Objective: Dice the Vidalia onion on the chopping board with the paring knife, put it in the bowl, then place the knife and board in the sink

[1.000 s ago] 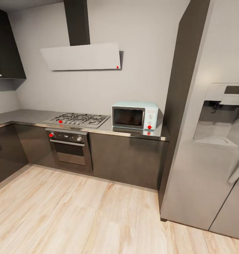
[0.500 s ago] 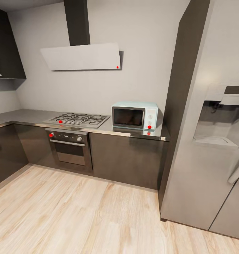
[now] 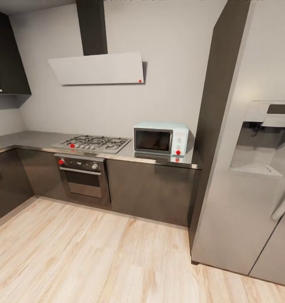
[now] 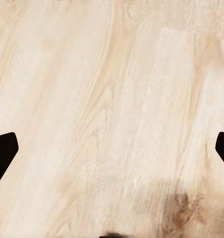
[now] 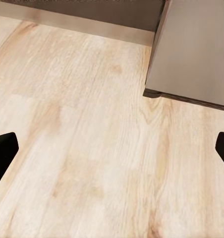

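The onion, chopping board, paring knife, bowl and sink are out of view. In the left wrist view my left gripper (image 4: 112, 151) is open, its dark fingertips (image 4: 2, 151) far apart over bare pale wooden floor (image 4: 112, 99). The right wrist view has my right gripper (image 5: 112, 148) open as well, above the same floor (image 5: 92, 124) and close to the fridge's bottom corner (image 5: 191, 54). Nothing sits between either pair of fingers.
Ahead runs a dark worktop (image 3: 33, 138) with a gas hob (image 3: 93, 143), an oven (image 3: 82, 176) below it and a pale blue microwave (image 3: 161, 139). A white hood (image 3: 98, 68) hangs above. A tall grey fridge (image 3: 247, 168) stands at the right. Wooden floor (image 3: 96, 252) lies in front.
The whole head picture has slid down a few pixels, so the camera moved slightly. Nothing in the kitchen has shifted.
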Motion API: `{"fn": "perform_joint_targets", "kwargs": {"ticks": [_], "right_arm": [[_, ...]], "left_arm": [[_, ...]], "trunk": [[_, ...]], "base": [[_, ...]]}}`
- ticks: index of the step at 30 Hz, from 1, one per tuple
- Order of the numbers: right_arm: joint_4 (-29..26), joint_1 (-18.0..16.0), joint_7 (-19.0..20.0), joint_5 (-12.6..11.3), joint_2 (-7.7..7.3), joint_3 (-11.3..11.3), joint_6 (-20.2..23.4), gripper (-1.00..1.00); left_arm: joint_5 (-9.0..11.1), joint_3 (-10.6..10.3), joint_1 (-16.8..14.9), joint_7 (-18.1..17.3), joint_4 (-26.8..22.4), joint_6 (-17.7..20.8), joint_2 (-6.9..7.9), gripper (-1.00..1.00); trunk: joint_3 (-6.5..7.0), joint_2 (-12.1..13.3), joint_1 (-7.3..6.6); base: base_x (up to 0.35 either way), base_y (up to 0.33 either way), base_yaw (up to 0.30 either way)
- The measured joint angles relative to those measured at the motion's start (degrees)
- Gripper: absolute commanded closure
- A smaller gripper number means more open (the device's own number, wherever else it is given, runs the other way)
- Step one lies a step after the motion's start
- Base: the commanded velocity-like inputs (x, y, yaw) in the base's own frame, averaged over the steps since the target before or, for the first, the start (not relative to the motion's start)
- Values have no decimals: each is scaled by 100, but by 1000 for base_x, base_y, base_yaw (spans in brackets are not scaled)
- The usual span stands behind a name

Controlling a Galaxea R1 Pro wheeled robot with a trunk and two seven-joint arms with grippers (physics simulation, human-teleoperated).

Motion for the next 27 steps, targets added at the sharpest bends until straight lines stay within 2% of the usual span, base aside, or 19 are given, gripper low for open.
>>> {"fn": "perform_joint_targets", "kwargs": {"ticks": [18, 27], "right_arm": [[10, 0, 0, 0, 0, 2, -83, -100], [10, 0, -7, 0, 2, 0, -144, -100]], "left_arm": [[2, 1, 0, 0, 8, 5, 13, -100], [-6, 1, 0, 0, 8, -1, 12, -100]], "trunk": [[323, 722, -395], [485, 1084, -593]], "base": [[0, 0, 1], [0, 0, 208]]}}
